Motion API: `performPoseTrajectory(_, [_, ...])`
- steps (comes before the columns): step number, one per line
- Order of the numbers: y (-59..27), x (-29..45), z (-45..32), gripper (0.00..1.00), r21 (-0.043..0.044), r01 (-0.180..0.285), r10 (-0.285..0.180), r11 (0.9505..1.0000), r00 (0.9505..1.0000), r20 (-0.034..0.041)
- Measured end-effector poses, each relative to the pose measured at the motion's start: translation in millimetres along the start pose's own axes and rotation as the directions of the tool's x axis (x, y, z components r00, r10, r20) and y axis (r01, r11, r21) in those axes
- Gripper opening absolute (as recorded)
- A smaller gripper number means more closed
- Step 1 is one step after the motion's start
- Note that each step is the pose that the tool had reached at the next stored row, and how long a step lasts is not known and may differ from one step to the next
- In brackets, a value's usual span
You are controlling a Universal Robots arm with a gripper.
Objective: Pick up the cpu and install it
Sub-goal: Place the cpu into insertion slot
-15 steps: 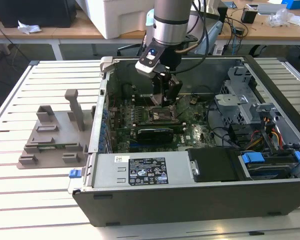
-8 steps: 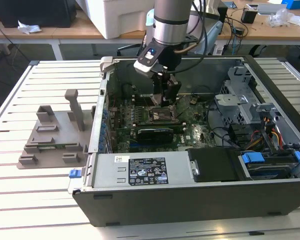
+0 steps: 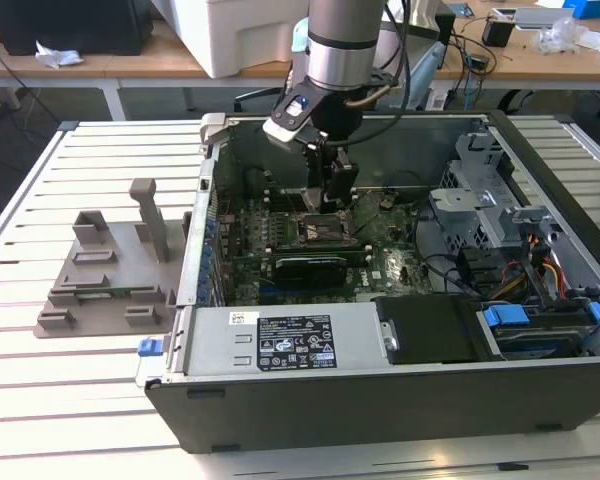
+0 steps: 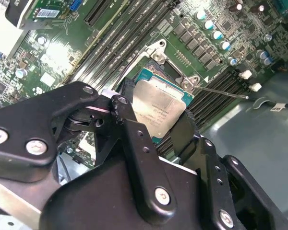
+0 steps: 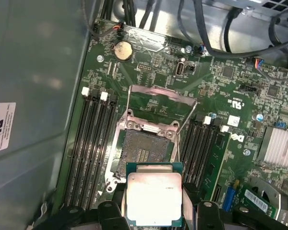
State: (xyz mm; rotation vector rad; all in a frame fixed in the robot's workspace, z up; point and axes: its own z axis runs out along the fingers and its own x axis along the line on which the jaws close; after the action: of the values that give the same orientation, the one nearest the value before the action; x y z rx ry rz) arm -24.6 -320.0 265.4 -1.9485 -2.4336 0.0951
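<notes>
My gripper (image 3: 326, 197) reaches down into the open computer case (image 3: 380, 400), just above the motherboard. It is shut on the cpu (image 5: 154, 197), a flat square chip with a silvery top and a green rim. A black finger (image 4: 124, 108) presses on each of two opposite edges. In both wrist views the cpu (image 4: 159, 108) hangs level a little above the board, partly overlapping one side of the open socket (image 5: 144, 151). The socket (image 3: 322, 232) is bare, with its metal load plate (image 5: 159, 98) hinged up.
A grey plastic tray (image 3: 110, 280) with upright posts stands on the slatted table at the exterior view's left. Inside the case are a power supply (image 3: 290, 345), a drive cage (image 3: 480, 190) with cables, and memory slots (image 5: 89, 143) flanking the socket.
</notes>
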Motion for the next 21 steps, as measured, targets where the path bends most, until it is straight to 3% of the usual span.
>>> performPoseTrajectory(4, [0.0, 0.0, 0.3, 0.55, 0.0012, -0.052, 0.052, 0.9987, 0.9987, -0.0028])
performPoseTrajectory(8, [0.1, 0.0, 0.7, 0.55, 0.0033, -0.130, 0.130, 0.9916, 0.9915, -0.0067])
performPoseTrajectory(12, [0.1, 0.0, 1.3, 0.55, 0.0056, -0.204, 0.204, 0.9790, 0.9790, -0.0108])
performPoseTrajectory(15, [1.8, -0.1, 4.4, 0.55, 0.0066, -0.212, 0.212, 0.9774, 0.9773, -0.0114])
performPoseTrajectory(21, [6.4, 1.9, 22.0, 0.55, 0.0087, -0.211, 0.211, 0.9774, 0.9773, -0.0114])
